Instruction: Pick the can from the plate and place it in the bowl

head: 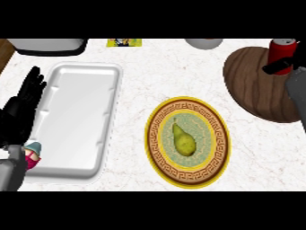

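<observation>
We begin with the table (135,67), a pale marbled surface carrying every item. The white tray (76,121) lies at left, its long axis running toward and away from us. The brown wooden plate (258,85) sits at upper right, and the patterned gold-rimmed dish (156,134) at centre holds a pear (184,140), stem end pointing away from us. We see a rounded grey object, partly cut off at the far edge, that could also serve as the bowl.

The red can (282,55) stands upright on the far part of the wooden plate, so its long axis is vertical and its silver top faces up. We judge it rigid, light and smooth-walled, hence liable to slip or tip. We take hold across the middle of the side wall, thumb opposing fingers.

The right hand (274,66) is at the can, black fingers against its side; we cannot tell whether they close round it. The left hand (19,105) rests beside the tray, fingers straight and relaxed, holding nothing.
</observation>
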